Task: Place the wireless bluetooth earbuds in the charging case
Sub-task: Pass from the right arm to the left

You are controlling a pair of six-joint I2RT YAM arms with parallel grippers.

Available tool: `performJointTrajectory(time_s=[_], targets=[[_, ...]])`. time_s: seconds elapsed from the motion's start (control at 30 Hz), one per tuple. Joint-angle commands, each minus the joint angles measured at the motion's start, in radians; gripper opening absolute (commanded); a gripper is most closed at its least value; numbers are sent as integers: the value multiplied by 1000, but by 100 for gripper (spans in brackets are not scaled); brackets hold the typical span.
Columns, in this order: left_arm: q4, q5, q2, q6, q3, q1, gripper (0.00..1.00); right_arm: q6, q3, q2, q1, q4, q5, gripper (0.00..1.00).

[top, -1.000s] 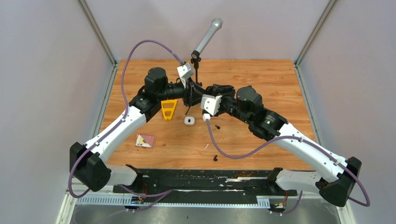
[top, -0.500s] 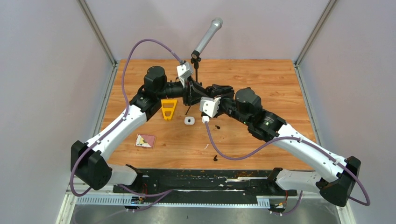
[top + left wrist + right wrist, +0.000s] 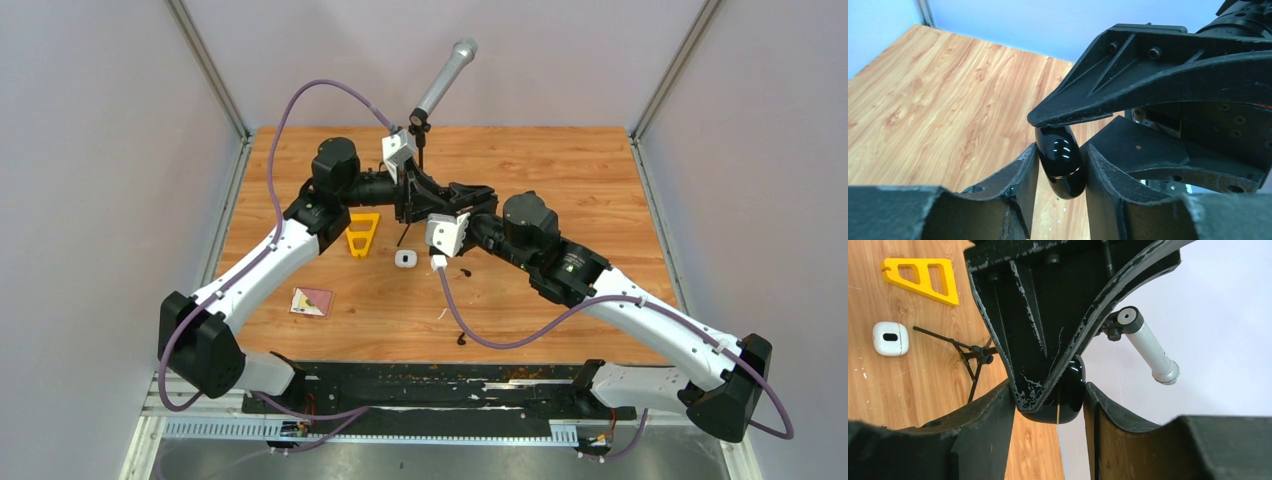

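Note:
A glossy black charging case [image 3: 1062, 162], its lid shut, hangs in mid-air above the table's far middle. My left gripper [image 3: 1060, 155] is shut on it. My right gripper [image 3: 1048, 390] closes from the other side round the same case [image 3: 1071, 397], with one left finger between its jaws. In the top view the two grippers meet, left [image 3: 445, 196] and right [image 3: 460, 200]. A white case [image 3: 404, 259] lies on the table below. Two black earbuds [image 3: 466, 272] [image 3: 461, 338] and a white earbud [image 3: 441, 314] lie loose nearer the front.
A microphone [image 3: 442, 78] on a small black tripod [image 3: 973, 354] stands just behind the grippers. A yellow triangular piece [image 3: 361, 233] lies left of the white case [image 3: 890, 338]. A small card [image 3: 312, 301] lies front left. Grey walls bound the wooden table [image 3: 600, 180].
My right wrist has shifted a little left and forward, closer in on the left gripper. The left arm's elbow has moved slightly right. The black case stays held between them.

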Motion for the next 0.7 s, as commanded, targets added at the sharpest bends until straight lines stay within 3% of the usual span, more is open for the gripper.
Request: performJointTrajectory(time_s=[0.0,0.07,0.2,0.27,0.33,0.4,0.5,0.6,0.67], targets=[[-30,-5,2,4,51,-7,38,-2,5,-13,9,112,-3,0],[-37,-2,5,15,49,-7,27,-2,7,-13,9,109,-3,2],[-21,1,-1,24,33,-5,14,73,55,-13,4,-24,-24,29],[0,5,-9,20,12,7,5,140,102,-21,-20,-154,-126,39],[47,23,-17,-9,-19,20,0,206,133,-32,-42,-252,-212,55],[85,40,-21,-36,-41,36,0,288,157,-36,-57,-319,-253,70],[116,73,-33,-47,-75,63,0,440,238,-15,-144,-456,-403,85],[175,110,-59,-28,-126,77,0,581,350,60,-285,-601,-620,87],[261,125,-89,-1,-182,78,0,571,435,134,-353,-733,-759,83]])
